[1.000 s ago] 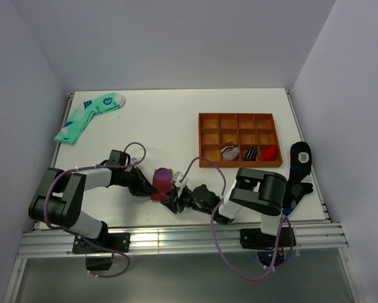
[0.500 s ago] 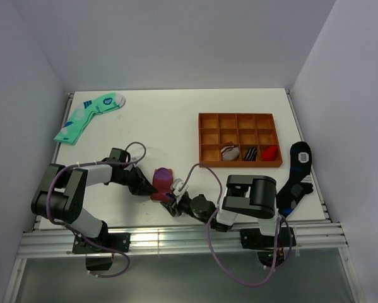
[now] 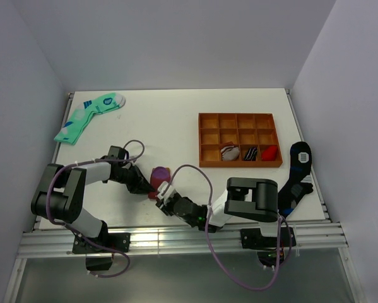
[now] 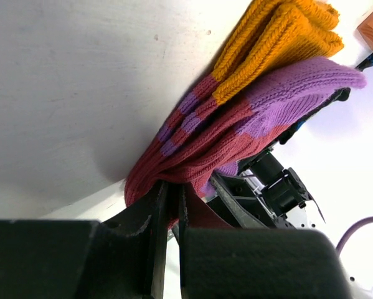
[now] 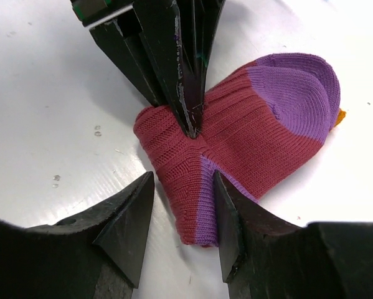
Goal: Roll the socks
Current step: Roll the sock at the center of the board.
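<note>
The maroon-red socks [image 3: 159,177] lie folded near the table's front edge, purple toe and orange cuff showing in the left wrist view [image 4: 236,118] and in the right wrist view [image 5: 242,137]. My left gripper [image 3: 149,187] is shut, pinching the socks' folded maroon edge [image 4: 171,187]. My right gripper [image 3: 164,199] is open, its fingers [image 5: 127,224] straddling the near lower corner of the socks, a little apart from the cloth on the left side.
An orange compartment tray [image 3: 240,139] with rolled socks stands at the right. Mint-green socks [image 3: 88,115] lie at the back left. A black sock with blue patches [image 3: 296,169] lies at the right edge.
My right gripper has moved left and forward to the socks' near corner. The socks have bunched smaller. My left gripper has stayed on them.
</note>
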`<state>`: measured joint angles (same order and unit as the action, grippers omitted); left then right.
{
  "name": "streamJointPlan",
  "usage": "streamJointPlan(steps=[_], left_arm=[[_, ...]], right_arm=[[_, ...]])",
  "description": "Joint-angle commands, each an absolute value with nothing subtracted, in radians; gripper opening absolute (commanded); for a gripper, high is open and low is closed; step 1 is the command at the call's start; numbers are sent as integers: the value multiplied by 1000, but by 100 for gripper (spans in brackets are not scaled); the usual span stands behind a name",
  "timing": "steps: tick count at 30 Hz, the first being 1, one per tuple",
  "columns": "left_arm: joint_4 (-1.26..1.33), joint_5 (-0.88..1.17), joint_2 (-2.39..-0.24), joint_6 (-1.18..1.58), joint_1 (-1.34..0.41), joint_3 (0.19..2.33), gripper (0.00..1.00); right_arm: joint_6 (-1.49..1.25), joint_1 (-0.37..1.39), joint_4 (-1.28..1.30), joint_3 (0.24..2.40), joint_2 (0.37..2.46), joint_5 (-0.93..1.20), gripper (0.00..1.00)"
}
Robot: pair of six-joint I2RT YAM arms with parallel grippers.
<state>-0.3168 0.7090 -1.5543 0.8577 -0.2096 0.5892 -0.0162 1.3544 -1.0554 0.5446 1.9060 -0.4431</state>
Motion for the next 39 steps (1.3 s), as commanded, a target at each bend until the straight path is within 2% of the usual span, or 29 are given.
streamJointPlan(steps=[1,10,14,20,29,33,39], left_arm=[[-348,649,-1557,821,-206,618,0],[-374,661,-1577,799,-204,647,0],[-356,663,-1586,798,-204,631,0],[-301,667,-1583,814,-204,594,0],[-244,612,-1568,828,-206,528,0],[-235,561,-1559,834,-207,514,0],[-146,508,-1503,900,-236,443,3]], right_arm=[[-18,1367,-707,544,1959,-465,50],[-17,1388,-658,575,1988,-537,43],[-21,1387,-666,566,1982,-503,35],[-64,1355,-654,542,1902,-373,23],[-146,1252,-609,526,1767,-36,19],[-170,1200,-513,564,1737,90,18],[-244,1094,-535,538,1677,320,17]])
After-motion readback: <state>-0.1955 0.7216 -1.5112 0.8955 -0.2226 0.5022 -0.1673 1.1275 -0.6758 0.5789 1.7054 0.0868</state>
